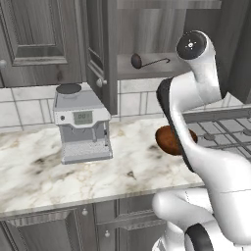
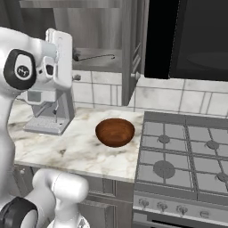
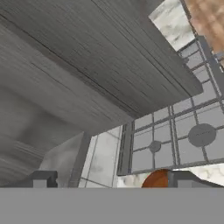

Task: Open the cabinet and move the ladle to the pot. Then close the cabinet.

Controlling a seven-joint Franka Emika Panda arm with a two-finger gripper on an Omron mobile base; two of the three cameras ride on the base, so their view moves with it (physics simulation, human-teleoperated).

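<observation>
Cabinet [image 1: 100,54] doors open; ladle [image 1: 137,61] lying on its shelf, untouched; fingers [image 3: 43,179] spread wide, holding nothing; carry to pot and closing remain

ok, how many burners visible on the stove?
4 in the right base view: stove burners front left, back left, back right, front right, cut by the frame edge. More may lie beyond the frame.
</observation>
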